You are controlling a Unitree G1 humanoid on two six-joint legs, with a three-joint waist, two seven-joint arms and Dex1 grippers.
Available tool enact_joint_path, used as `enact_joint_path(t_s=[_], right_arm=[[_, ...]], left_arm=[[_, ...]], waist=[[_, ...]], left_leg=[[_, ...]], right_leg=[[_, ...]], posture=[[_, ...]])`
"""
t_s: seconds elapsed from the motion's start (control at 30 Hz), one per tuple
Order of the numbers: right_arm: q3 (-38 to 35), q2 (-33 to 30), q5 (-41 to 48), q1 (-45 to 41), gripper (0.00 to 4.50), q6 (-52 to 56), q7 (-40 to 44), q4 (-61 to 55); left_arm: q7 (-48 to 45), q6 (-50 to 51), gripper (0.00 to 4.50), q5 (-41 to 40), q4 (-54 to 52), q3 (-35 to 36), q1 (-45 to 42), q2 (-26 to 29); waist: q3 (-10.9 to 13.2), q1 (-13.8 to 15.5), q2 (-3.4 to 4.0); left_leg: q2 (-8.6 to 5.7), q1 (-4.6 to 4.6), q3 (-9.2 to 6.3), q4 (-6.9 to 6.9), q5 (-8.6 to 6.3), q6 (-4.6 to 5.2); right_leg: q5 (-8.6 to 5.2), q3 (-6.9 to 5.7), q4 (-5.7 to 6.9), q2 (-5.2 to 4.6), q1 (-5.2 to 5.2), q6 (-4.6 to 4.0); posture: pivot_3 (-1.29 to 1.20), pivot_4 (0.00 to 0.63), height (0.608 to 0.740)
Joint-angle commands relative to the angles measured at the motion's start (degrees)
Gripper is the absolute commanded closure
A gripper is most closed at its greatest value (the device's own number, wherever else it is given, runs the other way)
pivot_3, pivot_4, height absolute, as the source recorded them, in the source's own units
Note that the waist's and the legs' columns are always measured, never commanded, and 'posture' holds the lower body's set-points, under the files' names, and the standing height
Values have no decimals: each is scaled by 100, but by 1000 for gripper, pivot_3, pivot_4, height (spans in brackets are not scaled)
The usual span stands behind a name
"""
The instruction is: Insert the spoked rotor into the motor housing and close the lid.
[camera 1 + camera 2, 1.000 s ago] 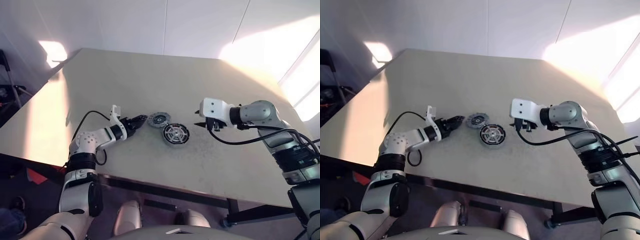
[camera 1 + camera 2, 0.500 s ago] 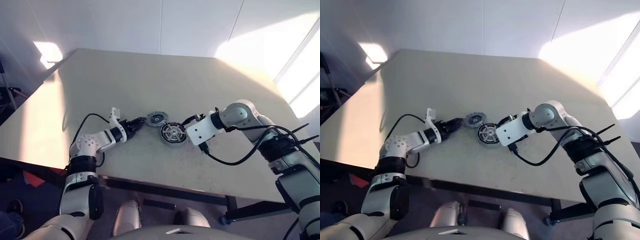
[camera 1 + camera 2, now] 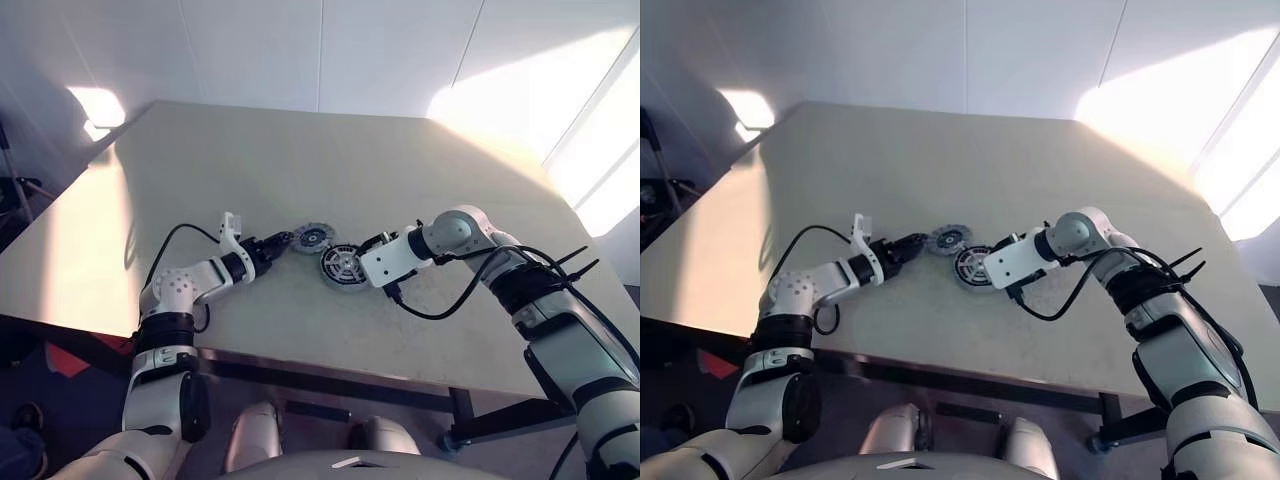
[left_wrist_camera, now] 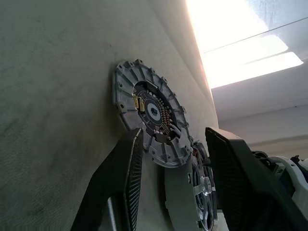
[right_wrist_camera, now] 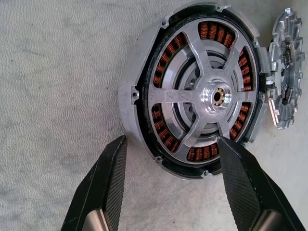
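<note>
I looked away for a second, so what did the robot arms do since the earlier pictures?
The right end effector swung in from out at the robot's right and dipped toward the motor housing. It now sits right over it, fingers open, one on each side, holding nothing. The left end effector stayed by the lid, open, not gripping it. Housing and lid did not move on the table.

Beige table (image 3: 300, 160), matte and lightly speckled, its near edge dark. Sunlight falls across the far right corner. White panelled wall (image 3: 250, 50) behind, with a bright light patch (image 3: 95, 105) at far left.
</note>
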Motion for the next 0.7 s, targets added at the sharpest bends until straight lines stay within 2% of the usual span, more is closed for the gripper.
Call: enact_joint_path(t_s=[0.03, 0.07, 0.23, 0.33, 0.43, 0.63, 0.7], right_arm=[[62, -78, -128, -29, 1569, -67, 140, 111], [67, -89, -97, 11, 1781, -102, 187, 52], [52, -141, 39, 209, 3495, -76, 449, -253], [9, -169, 99, 338, 4379, 22, 529, -501], [-64, -175, 205, 506, 4470, 374, 652, -845], [-277, -130, 777, 927, 4470, 1767, 1203, -2020], [-361, -18, 1013, 1015, 4470, 2567, 1340, -2460]], left_arm=[[33, 34, 2305, -130, -254, 33, -29, -31], [41, 28, 2305, -125, -241, 35, -44, -33], [47, -6, 2305, -96, -175, 31, -95, -23], [29, -33, 2305, -69, -128, 21, -117, -3], [12, -56, 2305, -45, -84, 10, -142, 13], [3, -95, 2305, -27, -75, -11, -138, 4], [18, -94, 2305, -33, -112, -16, -110, -14]], waist=[[0, 4, 0], [0, 4, 0], [-1, -5, -4], [-2, -3, -5], [-2, -3, -5], [-2, 4, -5], [-2, 3, -5]], left_leg=[[0, 4, 0, 0, 0, 0], [-1, 7, 0, 0, 0, 0], [0, 16, 0, -4, 0, 0], [2, 16, 0, -15, 0, -1], [1, 10, 1, -19, 0, 0], [0, 7, 2, -30, -1, 1], [0, 4, 2, -37, -2, 0]], right_leg=[[0, 0, -1, 0, 5, 0], [0, 1, -3, 0, 10, 0], [0, 5, -4, 0, 14, 0], [0, 3, -5, 2, 9, 0], [-1, 3, -9, 2, 2, 0], [-1, 3, -21, 2, 1, 1], [-1, 2, -27, 3, -2, 1]], posture=[[0, 0, 740], [0, 0, 740], [0, 0, 740], [0, 0, 740], [0, 0, 740], [0, 0, 740], [0, 0, 740]])
